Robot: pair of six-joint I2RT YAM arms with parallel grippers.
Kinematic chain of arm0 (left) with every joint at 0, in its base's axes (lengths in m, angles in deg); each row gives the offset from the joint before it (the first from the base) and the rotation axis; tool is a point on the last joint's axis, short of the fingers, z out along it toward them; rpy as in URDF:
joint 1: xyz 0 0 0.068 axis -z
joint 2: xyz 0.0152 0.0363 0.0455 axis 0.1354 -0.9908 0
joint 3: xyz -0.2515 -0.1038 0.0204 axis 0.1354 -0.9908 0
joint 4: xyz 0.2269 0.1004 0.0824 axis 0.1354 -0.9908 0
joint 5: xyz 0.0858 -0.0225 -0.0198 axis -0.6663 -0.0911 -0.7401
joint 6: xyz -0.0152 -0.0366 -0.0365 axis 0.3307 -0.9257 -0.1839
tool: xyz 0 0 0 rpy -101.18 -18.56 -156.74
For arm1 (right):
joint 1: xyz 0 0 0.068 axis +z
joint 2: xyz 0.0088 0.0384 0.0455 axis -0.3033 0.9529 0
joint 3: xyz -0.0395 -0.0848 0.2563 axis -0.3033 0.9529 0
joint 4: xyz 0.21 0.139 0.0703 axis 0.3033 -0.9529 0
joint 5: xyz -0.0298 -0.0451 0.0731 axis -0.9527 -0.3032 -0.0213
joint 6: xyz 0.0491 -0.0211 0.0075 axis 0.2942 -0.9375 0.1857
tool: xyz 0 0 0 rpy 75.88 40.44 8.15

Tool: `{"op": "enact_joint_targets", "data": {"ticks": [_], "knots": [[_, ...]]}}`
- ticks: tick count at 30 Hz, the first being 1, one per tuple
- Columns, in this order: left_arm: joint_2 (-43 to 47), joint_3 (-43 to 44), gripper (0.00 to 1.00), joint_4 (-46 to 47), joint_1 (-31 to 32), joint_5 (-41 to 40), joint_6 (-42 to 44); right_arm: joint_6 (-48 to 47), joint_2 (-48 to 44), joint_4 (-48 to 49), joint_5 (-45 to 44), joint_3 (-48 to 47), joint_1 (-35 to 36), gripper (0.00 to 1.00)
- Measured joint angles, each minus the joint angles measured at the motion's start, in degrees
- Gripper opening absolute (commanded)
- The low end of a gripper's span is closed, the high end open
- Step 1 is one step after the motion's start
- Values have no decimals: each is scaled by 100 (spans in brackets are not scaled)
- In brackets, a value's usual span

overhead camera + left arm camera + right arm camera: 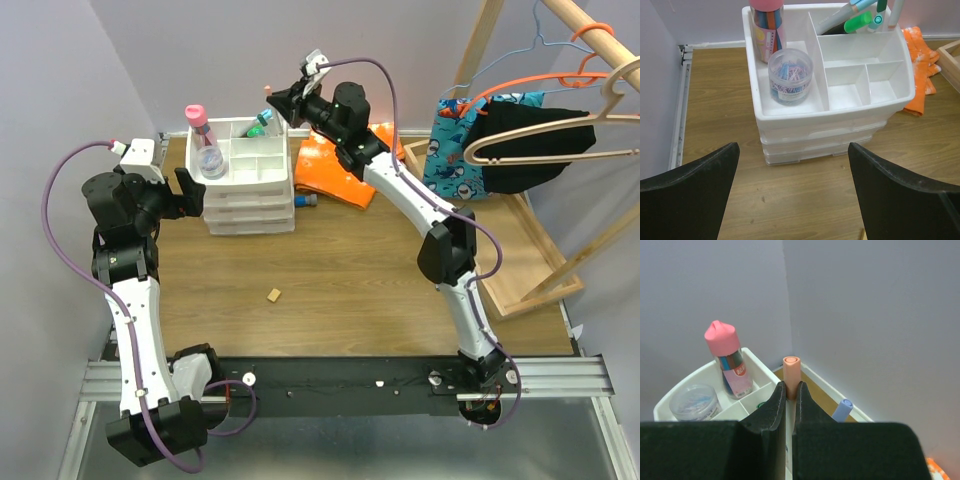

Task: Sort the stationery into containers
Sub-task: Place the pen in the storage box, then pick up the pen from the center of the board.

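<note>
Two labels show, on the pink-capped bottle (728,360) and on the paper-clip jar (790,76), both too small to read. Both stand in the drawer unit's (835,122) left compartment. The right gripper (791,386) pinches an orange-capped pen (791,369) at the unit's back corner. The left gripper (792,148) gapes wide, empty, facing the drawers. An orange cloth (335,165) lies beside the unit.

Near the tabletop's far left corner, the left compartment of the drawer unit (250,205) is being blocked by a pink-capped bottle (205,140) and a clip jar (790,76). Its back one is being crowded by pens (850,17), an orange-capped pen (791,367) being pinched there by the right gripper (791,387). The small front compartments (847,95) are being left open.
</note>
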Motion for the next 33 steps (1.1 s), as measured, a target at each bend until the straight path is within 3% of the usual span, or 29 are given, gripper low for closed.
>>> {"op": "enact_joint_targets", "data": {"ticks": [8, 12, 15, 16, 19, 27, 33], "knots": [[-7, 0, 99, 2, -11, 0, -2, -39, 153, 50, -28, 195, 13, 2], [-4, -24, 99, 22, -13, 2, -39, -109, -26, 111, -35, 804, 20, 4], [-4, -76, 99, 55, -15, 4, -94, -168, -260, 267, -70, 1204, 20, 18], [-4, -92, 99, 61, -15, 4, -105, -186, -363, 254, -70, 1325, 22, 28], [-4, -140, 99, 74, -15, 4, -168, -214, -638, 219, -129, 1633, 24, 38], [20, -267, 99, 162, -9, 57, -310, -457, -1453, -153, -697, 2199, 31, 48], [74, -278, 99, 256, 37, 120, -413, -313, -2135, -1453, -1956, 2402, -15, 52]]}}
